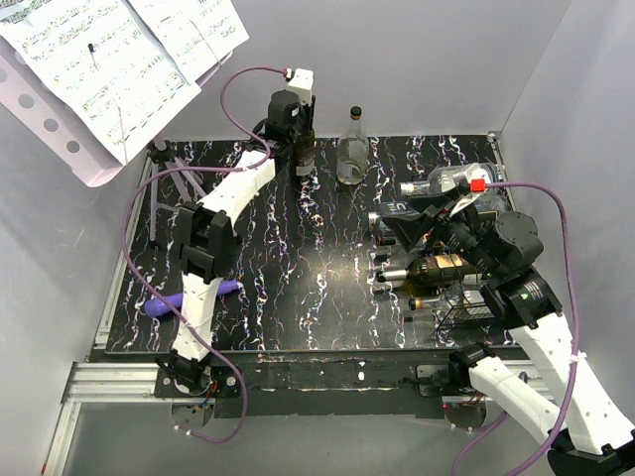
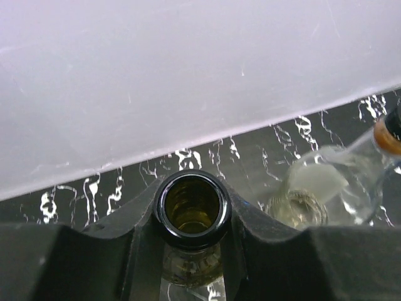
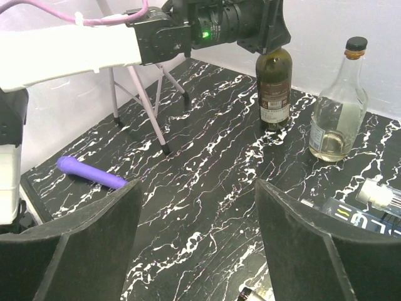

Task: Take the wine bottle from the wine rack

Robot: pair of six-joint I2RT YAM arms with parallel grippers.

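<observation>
The left fingers (image 2: 100, 263) clamp the neck of the wine bottle (image 3: 274, 81), standing upright at 12 o'clock on the table (image 1: 327, 288), well apart from the wine rack (image 1: 458, 309) at 3 o'clock. The right fingers (image 3: 81, 244) gape wide, holding nothing.

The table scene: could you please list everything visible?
Dark wine bottle: one, brown, upright at far edge.
Clear bottle: one, black cap, upright beside it.
Wine rack: one, black wire, right side.
Silver-capped bottle: one, clear, lying on rack.
Gold-necked bottle: one, dark, lying on rack.
Cylinder: one, purple, near left.
Music stand: one, lilac, far left.
Table: one, black marbled.
Left hand: shut on dark wine bottle's neck.
Right hand: open, by the rack.
</observation>
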